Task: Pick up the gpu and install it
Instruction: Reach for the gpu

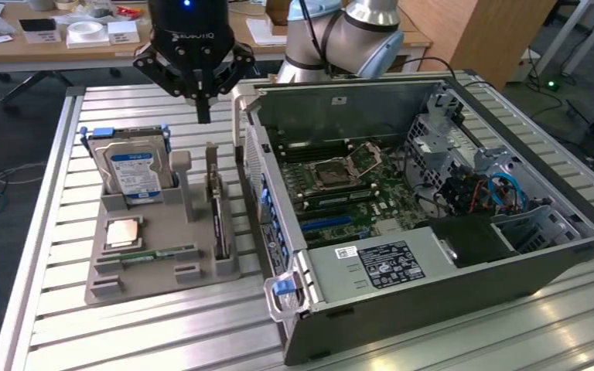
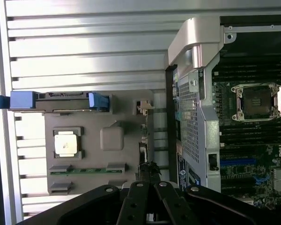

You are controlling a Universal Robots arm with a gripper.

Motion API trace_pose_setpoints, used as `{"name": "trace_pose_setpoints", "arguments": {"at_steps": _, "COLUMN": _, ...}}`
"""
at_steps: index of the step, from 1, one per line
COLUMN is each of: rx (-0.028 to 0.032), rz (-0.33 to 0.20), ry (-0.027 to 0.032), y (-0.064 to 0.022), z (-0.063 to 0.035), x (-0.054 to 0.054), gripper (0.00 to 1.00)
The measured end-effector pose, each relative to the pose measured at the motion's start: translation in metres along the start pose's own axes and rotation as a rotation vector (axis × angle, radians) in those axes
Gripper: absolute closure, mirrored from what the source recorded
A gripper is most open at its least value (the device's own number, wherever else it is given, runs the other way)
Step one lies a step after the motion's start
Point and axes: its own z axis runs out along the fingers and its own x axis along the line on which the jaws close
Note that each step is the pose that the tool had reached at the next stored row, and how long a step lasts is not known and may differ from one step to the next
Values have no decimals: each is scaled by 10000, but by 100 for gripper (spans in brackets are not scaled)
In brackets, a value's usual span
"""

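The gpu [image 1: 216, 202] is a thin dark card standing on edge in the right-hand slot of a grey holder [image 1: 163, 267], beside the open computer case [image 1: 431, 255]. From the wrist it appears edge-on as a narrow strip, the gpu [image 2: 142, 140]. My gripper [image 1: 203, 116] hangs above the card's far end, clear of it, with its fingers shut together and nothing between them. In the wrist view the gripper [image 2: 149, 169] sits right over the card's line. The motherboard's blue slot [image 1: 328, 222] lies bare inside the case.
The holder also carries a hard drive [image 1: 132, 170] standing upright, a processor [image 1: 124, 232] and a green memory stick [image 1: 158, 253]. The case wall stands close to the card on the exterior view's right. Cables and a drive cage [image 1: 483, 193] crowd the case's far side.
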Motion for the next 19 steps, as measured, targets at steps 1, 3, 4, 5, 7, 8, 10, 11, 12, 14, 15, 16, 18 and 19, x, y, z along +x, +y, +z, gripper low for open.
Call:
{"name": "trace_pose_setpoints", "arguments": {"at_steps": 1, "rx": 0, "rz": 0, "ry": 0, "y": 0, "z": 0, "x": 0, "gripper": 89}}
{"name": "trace_pose_setpoints", "arguments": {"at_steps": 3, "rx": 0, "rz": -1, "ry": -1, "y": 0, "z": 0, "x": 0, "gripper": 89}}
{"name": "trace_pose_setpoints", "arguments": {"at_steps": 4, "rx": 0, "rz": -1, "ry": 0, "y": 0, "z": 0, "x": 0, "gripper": 89}}
{"name": "trace_pose_setpoints", "arguments": {"at_steps": 5, "rx": 1, "rz": -1, "ry": 1, "y": -4, "z": -1, "x": 1, "gripper": 89}}
{"name": "trace_pose_setpoints", "arguments": {"at_steps": 7, "rx": 0, "rz": -1, "ry": 1, "y": -20, "z": -1, "x": 1, "gripper": 89}}
{"name": "trace_pose_setpoints", "arguments": {"at_steps": 8, "rx": 1, "rz": 0, "ry": 1, "y": -33, "z": -2, "x": 2, "gripper": 89}}
{"name": "trace_pose_setpoints", "arguments": {"at_steps": 10, "rx": 0, "rz": 0, "ry": 0, "y": -66, "z": -3, "x": 3, "gripper": 89}}
{"name": "trace_pose_setpoints", "arguments": {"at_steps": 11, "rx": 1, "rz": 0, "ry": 1, "y": -84, "z": -4, "x": 3, "gripper": 89}}
{"name": "trace_pose_setpoints", "arguments": {"at_steps": 12, "rx": 0, "rz": 0, "ry": 0, "y": -103, "z": -5, "x": 3, "gripper": 89}}
{"name": "trace_pose_setpoints", "arguments": {"at_steps": 14, "rx": -1, "rz": 1, "ry": 0, "y": -145, "z": -6, "x": 2, "gripper": 89}}
{"name": "trace_pose_setpoints", "arguments": {"at_steps": 15, "rx": 0, "rz": 0, "ry": 0, "y": -163, "z": -7, "x": 2, "gripper": 89}}
{"name": "trace_pose_setpoints", "arguments": {"at_steps": 16, "rx": 1, "rz": 0, "ry": 0, "y": -181, "z": -8, "x": 1, "gripper": 89}}
{"name": "trace_pose_setpoints", "arguments": {"at_steps": 18, "rx": 2, "rz": 0, "ry": 0, "y": -214, "z": -10, "x": 1, "gripper": 89}}
{"name": "trace_pose_setpoints", "arguments": {"at_steps": 19, "rx": 3, "rz": -1, "ry": 0, "y": -232, "z": -11, "x": 0, "gripper": 89}}
